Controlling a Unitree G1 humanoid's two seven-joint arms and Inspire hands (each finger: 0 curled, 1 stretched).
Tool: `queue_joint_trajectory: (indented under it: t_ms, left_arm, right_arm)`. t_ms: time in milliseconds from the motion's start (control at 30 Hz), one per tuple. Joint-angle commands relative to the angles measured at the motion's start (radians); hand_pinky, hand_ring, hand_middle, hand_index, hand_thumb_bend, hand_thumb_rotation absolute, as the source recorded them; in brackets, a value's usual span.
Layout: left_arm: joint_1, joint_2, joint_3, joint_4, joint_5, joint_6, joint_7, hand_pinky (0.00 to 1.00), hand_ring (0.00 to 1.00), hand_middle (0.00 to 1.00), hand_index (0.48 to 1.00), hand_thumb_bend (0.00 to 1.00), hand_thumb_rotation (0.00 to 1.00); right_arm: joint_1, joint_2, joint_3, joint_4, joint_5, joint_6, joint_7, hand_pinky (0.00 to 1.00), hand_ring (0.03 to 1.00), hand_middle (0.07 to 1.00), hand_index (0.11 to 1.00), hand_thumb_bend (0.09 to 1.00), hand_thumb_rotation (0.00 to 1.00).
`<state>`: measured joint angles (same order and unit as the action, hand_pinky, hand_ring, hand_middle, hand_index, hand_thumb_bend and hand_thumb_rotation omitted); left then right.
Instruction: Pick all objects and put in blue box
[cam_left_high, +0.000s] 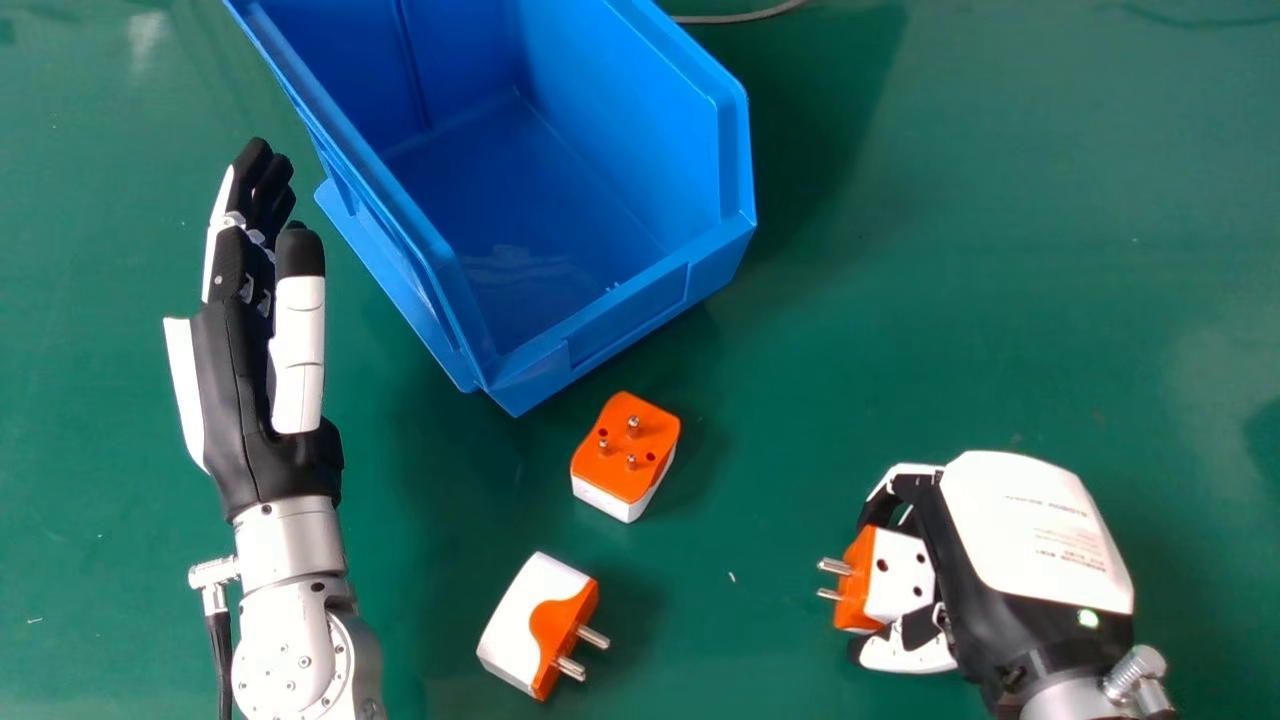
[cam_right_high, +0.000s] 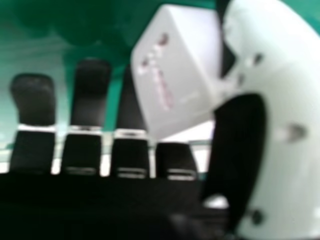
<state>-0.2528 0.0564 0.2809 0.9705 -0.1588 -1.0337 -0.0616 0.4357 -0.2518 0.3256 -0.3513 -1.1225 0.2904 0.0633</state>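
**Right hand (cam_left_high: 1035, 530) grips an adapter (cam_left_high: 888, 580); the box rim is the likely snag**

In the head view, the right hand is at the near right, well apart from the blue box (cam_left_high: 630, 325), with the orange-and-white adapter pinched between fingers and thumb and its pins pointing left. The left hand (cam_left_high: 235, 380) lies left of the box, fingers straight, holding nothing.

The main risk is a low carry: pins or knuckles could catch the box's near wall and shove the box or twist the adapter loose. A straight line to the opening may also pass close to the pins-up adapter (cam_left_high: 625, 450), just off that wall, and a dipping wrist could knock it over. The side-lying adapter (cam_left_high: 540, 625), near and further left, looks out of the way.

Green table (cam_left_high: 930, 330) stretches between the right hand and the box's right side, so rising first and swinging far, then left, should give the most room.

In the right hand view, the adapter's white body sits between the fingers (cam_right_high: 87, 105) and the thumb (cam_right_high: 287, 150). The hold looks one-sided, near the thumb, so a jolt or quick turn could make it pivot or slip.
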Motion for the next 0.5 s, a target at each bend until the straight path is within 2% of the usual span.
queue_joint_trajectory:
  t_ms: [0,100,233,400,467]
  left_arm:
    - [0.002,0.001,-0.003,-0.011,0.003,-0.014,-0.005,0.93,0.93,0.91,0.88,0.8,0.8]
    - [0.001,0.0,-0.001,-0.01,-0.003,-0.013,-0.008,0.93,0.93,0.91,0.879,0.79,0.8]
    - [-0.002,0.003,0.0,-0.004,0.0,-0.016,-0.008,0.93,0.93,0.91,0.878,0.79,0.8]
    - [-0.002,0.003,-0.001,-0.007,0.002,-0.01,-0.004,0.93,0.93,0.91,0.875,0.79,0.8]
    - [-0.004,0.002,0.0,-0.005,-0.002,-0.012,-0.01,0.93,0.93,0.91,0.876,0.79,0.8]
  right_arm:
    - [0.001,-0.005,-0.01,-0.021,0.015,-0.007,-0.012,0.23,0.392,0.488,0.546,0.518,0.0]
    - [0.001,-0.01,-0.009,-0.015,0.024,-0.017,-0.039,0.23,0.382,0.478,0.54,0.515,0.0]
    - [0.004,-0.009,-0.013,-0.014,0.053,-0.039,-0.073,0.24,0.378,0.473,0.539,0.514,0.0]
    - [0.007,-0.001,-0.02,-0.012,0.084,-0.071,-0.136,0.25,0.367,0.461,0.537,0.511,0.0]
    - [0.008,0.008,-0.027,-0.005,0.115,-0.093,-0.172,0.25,0.363,0.459,0.538,0.51,0.0]
